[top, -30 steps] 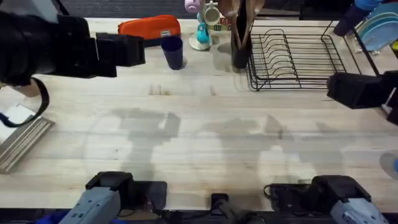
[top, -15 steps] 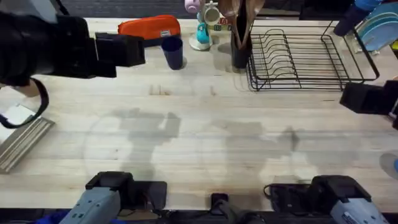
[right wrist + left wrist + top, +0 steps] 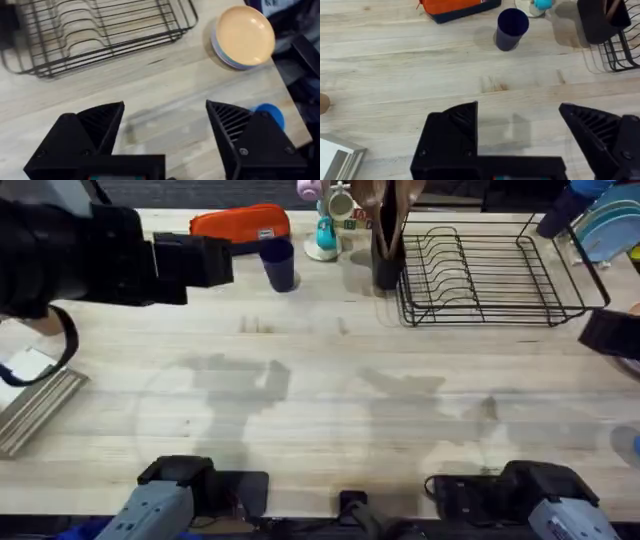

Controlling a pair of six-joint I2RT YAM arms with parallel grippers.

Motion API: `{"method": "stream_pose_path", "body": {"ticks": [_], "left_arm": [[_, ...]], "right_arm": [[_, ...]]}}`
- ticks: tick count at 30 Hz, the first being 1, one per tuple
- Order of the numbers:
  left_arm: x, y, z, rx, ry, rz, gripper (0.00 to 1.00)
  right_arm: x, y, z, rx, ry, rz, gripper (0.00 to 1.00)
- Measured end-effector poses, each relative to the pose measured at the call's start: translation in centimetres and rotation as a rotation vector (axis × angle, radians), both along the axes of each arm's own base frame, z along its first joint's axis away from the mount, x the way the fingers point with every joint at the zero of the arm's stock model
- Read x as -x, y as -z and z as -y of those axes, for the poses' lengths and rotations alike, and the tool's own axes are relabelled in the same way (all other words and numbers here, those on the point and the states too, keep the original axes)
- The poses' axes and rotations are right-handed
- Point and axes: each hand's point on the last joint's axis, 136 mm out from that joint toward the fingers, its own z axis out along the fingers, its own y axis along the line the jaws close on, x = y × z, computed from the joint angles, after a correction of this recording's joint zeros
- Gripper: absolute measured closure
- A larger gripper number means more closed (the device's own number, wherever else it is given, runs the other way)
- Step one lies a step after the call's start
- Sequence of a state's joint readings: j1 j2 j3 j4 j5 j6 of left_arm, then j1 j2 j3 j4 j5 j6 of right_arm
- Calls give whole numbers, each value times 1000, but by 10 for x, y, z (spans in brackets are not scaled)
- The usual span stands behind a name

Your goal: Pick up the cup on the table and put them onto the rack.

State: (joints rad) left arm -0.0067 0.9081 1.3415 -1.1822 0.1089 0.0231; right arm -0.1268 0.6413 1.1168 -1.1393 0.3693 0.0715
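Both grippers' fingers are spread wide with nothing held: the left gripper [image 3: 520, 130] faces the cup [image 3: 512, 29], the right gripper [image 3: 165, 127] hangs near the rack [image 3: 100, 35]. The cup is seen upright on the counter [image 3: 320, 410], apparently just beside an orange case [image 3: 240, 224], well apart from the rack.

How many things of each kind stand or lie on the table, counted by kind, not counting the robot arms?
Blue cup: 1
Black wire rack: 1
Orange pouch: 1
Dark utensil holder: 1
Small mugs on a stand: 3 seen, pink, cream and teal
Stack of plates: 1, peach plate on top
Blue round item: 1
Total: 9 listed, with more at the table's edges
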Motion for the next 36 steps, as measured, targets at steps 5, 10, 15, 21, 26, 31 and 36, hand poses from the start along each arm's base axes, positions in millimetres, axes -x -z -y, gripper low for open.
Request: {"method": "stream_pose_path", "body": {"ticks": [5, 10, 15, 21, 26, 31, 36], "left_arm": [[0, 0, 0, 0, 0, 0, 8], [0, 0, 0, 0, 0, 0, 8], [0, 0, 0, 0, 0, 0, 8], [0, 0, 0, 0, 0, 0, 8], [0, 0, 0, 0, 0, 1, 7], [0, 0, 0, 0, 0, 0, 8], [0, 0, 0, 0, 0, 0, 8]], "right_arm": [[9, 0, 17, -1, 110, 1, 5], [25, 1, 37, -3, 245, -5, 6], [42, 3, 53, -7, 378, -15, 6], [48, 11, 70, -36, 488, -58, 6], [49, 22, 86, -70, 573, -110, 5], [49, 24, 109, -77, 660, -106, 6], [47, 23, 128, -72, 719, -84, 5]]}}
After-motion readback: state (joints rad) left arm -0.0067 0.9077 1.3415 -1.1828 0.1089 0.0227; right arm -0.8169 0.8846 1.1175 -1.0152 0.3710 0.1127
